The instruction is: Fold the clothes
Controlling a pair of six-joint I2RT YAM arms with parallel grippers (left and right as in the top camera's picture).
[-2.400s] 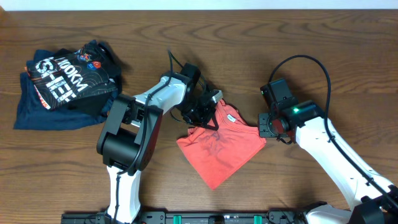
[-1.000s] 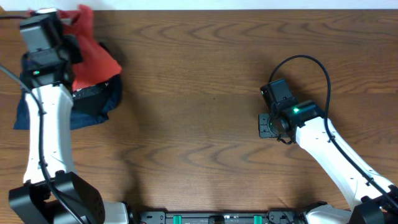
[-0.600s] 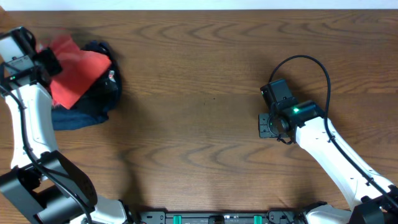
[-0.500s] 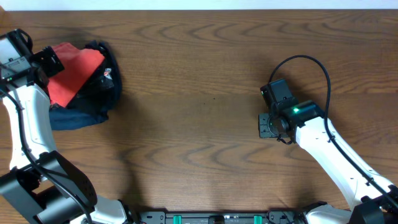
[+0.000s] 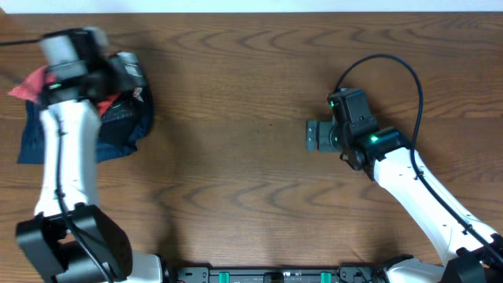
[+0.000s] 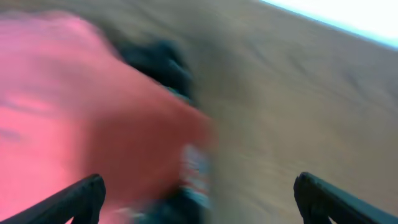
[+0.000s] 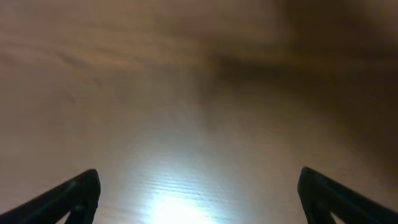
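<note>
Both pairs of jaws stand wide apart, and neither holds anything. In the left wrist view the left gripper (image 6: pixel 199 196) shows its 2 fingertips at the frame's bottom corners, with blurred fabric beyond them and nothing pinched between. In the right wrist view the right gripper (image 7: pixel 199 190) is spread just as wide over bare table (image 7: pixel 205 93).

From overhead, the coral-red shirt (image 5: pixel 27 81) sits at the table's far-left corner. It lies on the heap of navy and black garments (image 5: pixel 126 126), and the left arm (image 5: pixel 67 157) hides most of it. Close up, the shirt (image 6: pixel 74 112) fills the left half of the left wrist view, so it lies below and to the left of those jaws, touching the dark cloth (image 6: pixel 161 59) beside it. It is bunched and blurred, so I cannot tell its long axis.

The left arm is right over the shirt. The right gripper (image 5: pixel 318 135) is well apart from it, across the table's middle. Any further handling would probably fall to the left arm, reaching down and leftward.

Count: 1 coral shirt and 1 dark heap, whose number of pieces I cannot tell. There are also 2 arms and 2 grippers.
</note>
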